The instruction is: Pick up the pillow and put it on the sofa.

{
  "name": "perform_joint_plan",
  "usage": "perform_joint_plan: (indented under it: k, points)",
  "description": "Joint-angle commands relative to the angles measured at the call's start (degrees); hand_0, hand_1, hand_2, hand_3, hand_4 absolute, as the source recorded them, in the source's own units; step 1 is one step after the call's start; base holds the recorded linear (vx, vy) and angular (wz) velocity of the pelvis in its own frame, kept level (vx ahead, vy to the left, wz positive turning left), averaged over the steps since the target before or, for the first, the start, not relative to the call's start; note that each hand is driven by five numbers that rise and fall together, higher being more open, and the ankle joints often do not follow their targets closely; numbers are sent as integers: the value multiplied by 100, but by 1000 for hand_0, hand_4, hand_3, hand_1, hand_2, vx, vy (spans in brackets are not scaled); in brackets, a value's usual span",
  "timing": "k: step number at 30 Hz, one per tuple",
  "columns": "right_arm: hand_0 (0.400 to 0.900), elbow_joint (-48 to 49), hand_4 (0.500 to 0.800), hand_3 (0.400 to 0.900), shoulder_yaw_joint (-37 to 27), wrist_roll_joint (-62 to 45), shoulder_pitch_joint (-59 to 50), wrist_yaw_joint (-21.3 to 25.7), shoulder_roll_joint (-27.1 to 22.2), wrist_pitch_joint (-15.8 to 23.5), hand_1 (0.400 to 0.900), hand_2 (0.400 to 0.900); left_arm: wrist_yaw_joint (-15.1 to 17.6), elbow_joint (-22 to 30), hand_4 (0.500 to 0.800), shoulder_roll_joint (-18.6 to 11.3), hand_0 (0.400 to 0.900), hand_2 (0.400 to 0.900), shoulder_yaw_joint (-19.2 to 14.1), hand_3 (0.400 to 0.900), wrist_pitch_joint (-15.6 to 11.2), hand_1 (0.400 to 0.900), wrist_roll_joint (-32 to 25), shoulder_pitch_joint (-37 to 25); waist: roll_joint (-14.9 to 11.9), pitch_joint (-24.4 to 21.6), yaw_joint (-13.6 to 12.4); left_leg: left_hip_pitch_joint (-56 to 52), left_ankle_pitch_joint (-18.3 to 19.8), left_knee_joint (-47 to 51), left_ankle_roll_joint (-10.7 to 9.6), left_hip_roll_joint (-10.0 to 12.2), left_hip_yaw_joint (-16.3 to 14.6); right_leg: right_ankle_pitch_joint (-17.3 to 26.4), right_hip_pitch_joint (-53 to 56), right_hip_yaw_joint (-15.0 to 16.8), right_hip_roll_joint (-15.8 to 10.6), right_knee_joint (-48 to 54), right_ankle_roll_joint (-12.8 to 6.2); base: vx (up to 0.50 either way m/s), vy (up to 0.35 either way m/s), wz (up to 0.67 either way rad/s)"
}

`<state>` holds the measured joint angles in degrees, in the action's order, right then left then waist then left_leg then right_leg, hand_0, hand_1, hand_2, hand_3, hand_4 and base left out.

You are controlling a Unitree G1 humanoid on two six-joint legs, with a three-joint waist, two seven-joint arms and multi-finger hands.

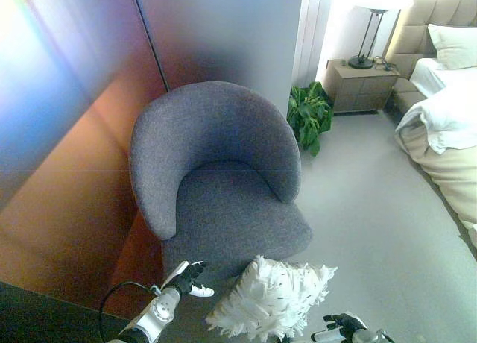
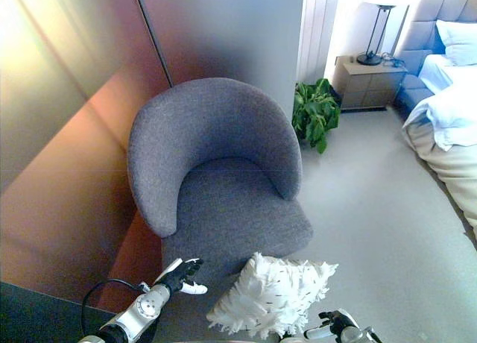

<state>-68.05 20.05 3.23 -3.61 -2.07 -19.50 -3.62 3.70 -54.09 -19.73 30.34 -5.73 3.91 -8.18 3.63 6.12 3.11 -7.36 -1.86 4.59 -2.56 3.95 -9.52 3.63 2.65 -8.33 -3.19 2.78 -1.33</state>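
A white fringed pillow (image 1: 270, 298) leans on the floor against the front of a grey tub armchair (image 1: 216, 179), whose seat holds nothing. My left hand (image 1: 188, 277) hovers open just left of the pillow, in front of the chair's seat edge, a small gap away from the fabric. My right hand (image 1: 339, 329) shows at the bottom edge, just right of the pillow's lower corner; its fingers are spread open and hold nothing. In the right eye view the pillow (image 2: 272, 294) sits between my left hand (image 2: 181, 276) and my right hand (image 2: 335, 328).
A dark panelled wall (image 1: 74, 134) stands close behind and left of the chair. A green potted plant (image 1: 309, 115), a nightstand (image 1: 361, 86) with a lamp (image 1: 369, 30) and a bed (image 1: 443, 127) lie to the far right. Pale carpet (image 1: 373, 231) stretches right of the chair.
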Motion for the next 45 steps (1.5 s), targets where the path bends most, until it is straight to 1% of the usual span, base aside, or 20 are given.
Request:
perform_joint_plan:
  k: [1,3,5,6,7,11,13,17,20,23,24,26,27,32,35,39,45]
  points:
    - [900,-280,800,900,241,220,-430,14,-17,68,900,900,111,-99,800,-58,900,900,-74,900,-300,900,90,-718,-274,9,-19,154,514,-437,102,-71,-104,-632,13,148,-377,-500,-605,0,0,0]
    - [900,-268,800,900,244,215,-422,16,-24,69,900,900,69,-78,800,-65,900,900,-73,900,-348,900,10,-721,-274,21,-18,165,505,-433,99,-68,-96,-621,-5,149,-375,-502,-604,0,0,0]
    - [900,-251,800,900,245,216,-420,13,-31,75,900,900,84,-30,800,-66,900,900,-77,900,-313,900,-40,-721,-274,44,-13,173,507,-442,99,-64,-98,-613,-21,154,-376,-508,-606,0,0,0]
    - [900,-241,800,900,244,227,-419,8,-29,79,900,900,113,-6,800,-58,900,900,-68,900,-243,900,-25,-725,-277,62,-9,181,517,-456,100,-58,-110,-610,-31,157,-380,-506,-607,0,0,0]
    - [900,-234,800,900,257,220,-413,13,-28,84,900,900,113,-3,800,-60,900,900,-65,900,-233,900,-12,-719,-279,73,-7,194,521,-476,100,-59,-112,-603,-40,162,-384,-506,-609,0,0,0]
    - [900,-192,800,900,301,184,-422,26,-25,82,900,900,175,-21,800,-28,900,900,-12,900,-238,900,87,-694,-276,143,15,244,540,-525,103,-56,-131,-572,-101,204,-390,-495,-607,11,-9,-2]
    - [900,-156,800,900,321,159,-424,34,-31,80,900,900,197,-4,800,-24,900,900,6,900,-200,900,100,-701,-269,193,33,280,545,-543,102,-61,-142,-546,-140,235,-391,-473,-609,22,-14,-6]
    - [900,-104,800,900,384,124,-514,64,-56,80,900,900,313,-41,800,26,900,900,72,900,-203,900,-1,-775,-248,380,93,426,581,-660,97,-77,-183,-491,-306,316,-418,-463,-615,-20,-4,-9]
    - [900,-57,800,900,467,-7,-743,151,-116,106,900,900,470,-30,800,62,900,900,175,900,-200,900,-181,-1010,-232,671,145,696,595,-833,91,-78,-227,-435,-581,402,-445,-524,-601,-150,4,-10]
    - [900,-20,800,900,558,-126,-1103,230,-169,111,900,900,572,-53,800,79,900,900,268,900,-192,900,-390,-1370,-214,1042,222,1001,573,-987,83,-55,-263,-366,-902,498,-462,-623,-577,-170,-9,-9]
    - [900,-11,800,900,578,-147,-1180,249,-178,115,900,900,595,-62,800,72,900,900,283,900,-182,900,-440,-1469,-213,1122,245,1081,568,-1029,75,-39,-278,-352,-980,519,-467,-646,-571,-89,-12,-6]
    - [900,-11,800,900,578,-147,-1180,249,-178,115,900,900,595,-62,800,72,900,900,283,900,-182,900,-440,-1469,-213,1122,245,1081,568,-1029,75,-39,-278,-352,-980,519,-467,-646,-571,-71,-23,-6]
    - [900,95,800,900,695,-245,-1429,343,-193,93,900,900,790,-103,800,67,900,900,338,900,-138,900,-619,-1776,-232,1417,343,1392,539,-1235,43,13,-295,-309,-1318,605,-478,-823,-549,-134,-48,-12]
    - [900,277,800,900,841,-437,-1683,445,-273,123,900,900,1114,-171,800,119,900,900,367,900,-85,900,-863,-2246,-282,1789,489,1829,532,-1600,-40,90,-268,-277,-1789,673,-480,-1128,-496,-84,-29,-8]
    - [900,387,800,900,891,-521,-1724,506,-295,136,900,900,1201,-199,800,158,900,900,367,900,-14,900,-902,-2424,-312,1912,540,1989,554,-1768,-71,112,-251,-272,-1943,697,-482,-1233,-474,-30,-28,-4]
    - [900,458,800,900,966,-627,-1860,553,-264,115,900,900,1368,-326,800,215,900,900,363,900,17,900,-948,-2649,-388,2089,588,2262,582,-2066,-114,166,-254,-255,-2200,729,-482,-1418,-458,-30,-46,-4]
    - [900,675,800,900,1076,-805,-2043,664,-200,-24,900,900,1487,-469,800,217,900,900,329,900,59,900,-1028,-2956,-428,2324,645,2465,581,-2197,-142,216,-272,-258,-2437,786,-460,-1573,-450,-15,-26,-1]
